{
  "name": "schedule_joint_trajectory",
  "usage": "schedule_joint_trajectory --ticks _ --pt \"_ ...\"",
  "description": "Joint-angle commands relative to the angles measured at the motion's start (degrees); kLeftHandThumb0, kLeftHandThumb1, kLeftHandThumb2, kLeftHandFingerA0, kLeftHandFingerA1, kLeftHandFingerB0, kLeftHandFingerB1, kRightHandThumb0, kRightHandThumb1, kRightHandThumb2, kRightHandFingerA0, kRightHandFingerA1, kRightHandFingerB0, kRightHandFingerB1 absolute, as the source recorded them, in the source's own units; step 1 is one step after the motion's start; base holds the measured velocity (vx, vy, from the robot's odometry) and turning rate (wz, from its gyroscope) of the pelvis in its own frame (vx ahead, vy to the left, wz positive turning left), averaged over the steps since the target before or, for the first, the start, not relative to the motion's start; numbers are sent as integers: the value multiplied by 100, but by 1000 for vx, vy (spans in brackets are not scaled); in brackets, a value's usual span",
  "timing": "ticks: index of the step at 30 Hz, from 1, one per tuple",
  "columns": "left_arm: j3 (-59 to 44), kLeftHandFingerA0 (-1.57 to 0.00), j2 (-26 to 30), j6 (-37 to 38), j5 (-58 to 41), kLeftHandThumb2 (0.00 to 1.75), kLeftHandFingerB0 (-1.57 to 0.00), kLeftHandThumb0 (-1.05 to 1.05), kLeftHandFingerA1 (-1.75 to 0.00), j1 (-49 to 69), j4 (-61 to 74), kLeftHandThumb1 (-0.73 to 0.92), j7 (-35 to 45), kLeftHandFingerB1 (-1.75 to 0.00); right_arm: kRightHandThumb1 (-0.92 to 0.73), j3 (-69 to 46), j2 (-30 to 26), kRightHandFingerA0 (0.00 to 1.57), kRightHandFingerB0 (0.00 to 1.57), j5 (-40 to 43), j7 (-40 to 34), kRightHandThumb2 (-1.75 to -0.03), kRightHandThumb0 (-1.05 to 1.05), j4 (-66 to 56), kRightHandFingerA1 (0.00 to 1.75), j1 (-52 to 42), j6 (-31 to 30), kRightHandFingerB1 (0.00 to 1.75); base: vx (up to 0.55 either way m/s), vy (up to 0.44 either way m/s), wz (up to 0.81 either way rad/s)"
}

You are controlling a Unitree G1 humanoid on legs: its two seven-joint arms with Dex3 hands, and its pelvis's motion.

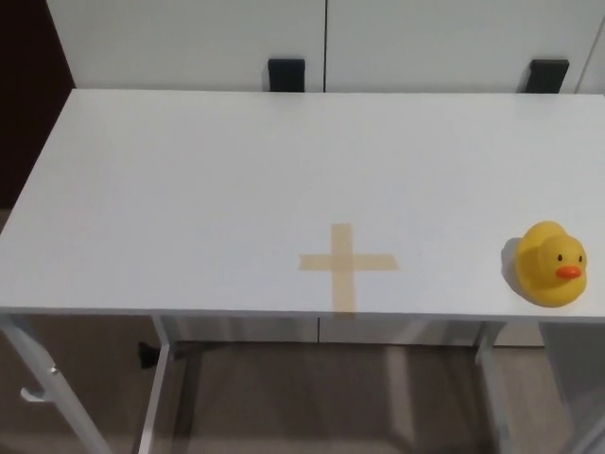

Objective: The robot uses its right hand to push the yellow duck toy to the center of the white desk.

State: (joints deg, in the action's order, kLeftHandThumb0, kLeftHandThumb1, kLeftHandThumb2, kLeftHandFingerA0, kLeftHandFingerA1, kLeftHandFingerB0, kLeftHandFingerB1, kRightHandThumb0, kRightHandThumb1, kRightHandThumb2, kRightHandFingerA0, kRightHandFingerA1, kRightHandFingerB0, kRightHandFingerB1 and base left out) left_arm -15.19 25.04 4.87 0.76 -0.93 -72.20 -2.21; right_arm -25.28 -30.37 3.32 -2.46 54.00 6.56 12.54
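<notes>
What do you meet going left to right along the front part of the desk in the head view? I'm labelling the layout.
Bare white desk surface → tan tape cross → yellow duck toy, near the right front corner. Neither robot hand is in view.

Place: a plain test room or lab, indoors.
Counter: a bare white counter (189, 189) on light metal legs (161, 397).
Mark: a tan tape cross (343, 265) stuck near the counter's front edge.
Behind the counter: white panels (189, 38) with two black brackets (286, 74).
Below the counter: a wood-look floor (284, 407).
</notes>
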Motion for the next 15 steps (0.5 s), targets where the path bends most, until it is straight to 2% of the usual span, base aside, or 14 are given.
schedule_joint_trajectory --ticks 1,4,5,6,7,8,10,11,12,13,14,15 --pt "-3 -89 139 194 -24 74 -86 -20 -90 -17 -46 63 -43 -98 -75 -4 -188 41 44 99 -291 -63 -68 -1041 52 601 -681 37 0 0 0" --pt "0 -87 147 189 -24 78 -86 -18 -88 -60 -54 62 -22 -98 -76 43 -153 45 46 3 -418 -64 -67 -1531 52 699 -1047 35 0 0 0" --pt "-6 -88 141 143 -31 77 -87 -18 -89 -95 -51 63 -45 -99 -81 236 -125 43 40 -176 -468 -65 -66 -1980 49 894 -1434 34 0 0 0" --pt "-14 -88 136 133 -40 82 -88 -15 -89 -104 -48 61 -53 -99 -71 315 -101 38 34 -231 -483 -74 -71 -2148 49 990 -1590 38 0 0 0" --pt "-23 -88 132 129 -49 82 -88 -15 -89 -110 -45 61 -59 -99 -71 374 -69 38 34 -262 -501 -74 -71 -2332 49 1053 -1771 38 0 0 0" --pt "-18 -87 136 152 -42 80 -87 -16 -87 -111 -50 61 -53 -96 -85 415 12 26 23 -193 -449 -66 -62 -2472 39 1143 -1835 32 0 0 0" --pt "-8 -87 143 185 -30 80 -87 -16 -87 -110 -57 61 -43 -96 -85 468 122 26 23 -86 -367 -66 -62 -2640 39 1268 -1891 32 0 0 0" --pt "-22 -89 137 182 -46 80 -87 -17 -88 -111 -50 63 -41 -97 -87 522 165 19 17 -25 -224 -65 -64 -2652 36 1325 -1835 30 0 0 0" --pt "-30 -88 137 168 -55 74 -86 -21 -88 -103 -41 66 -39 -96 -58 565 181 0 0 10 -122 -113 -35 -2701 51 1338 -1868 49 0 0 0" --pt "-35 -88 137 151 -63 74 -86 -21 -88 -93 -32 66 -36 -96 -58 608 194 0 0 40 -27 -113 -35 -2787 51 1335 -1951 49 0 0 0" --pt "-5 -87 130 127 -37 74 -86 -20 -86 -89 -10 66 -47 -95 -75 725 206 3 7 -32 26 -106 -85 -2780 43 1386 -1968 34 0 0 0" --pt "4 -87 128 121 -29 74 -86 -20 -86 -89 -4 66 -50 -95 -75 757 209 3 7 -54 37 -106 -85 -2783 43 1399 -1978 34 0 0 0"
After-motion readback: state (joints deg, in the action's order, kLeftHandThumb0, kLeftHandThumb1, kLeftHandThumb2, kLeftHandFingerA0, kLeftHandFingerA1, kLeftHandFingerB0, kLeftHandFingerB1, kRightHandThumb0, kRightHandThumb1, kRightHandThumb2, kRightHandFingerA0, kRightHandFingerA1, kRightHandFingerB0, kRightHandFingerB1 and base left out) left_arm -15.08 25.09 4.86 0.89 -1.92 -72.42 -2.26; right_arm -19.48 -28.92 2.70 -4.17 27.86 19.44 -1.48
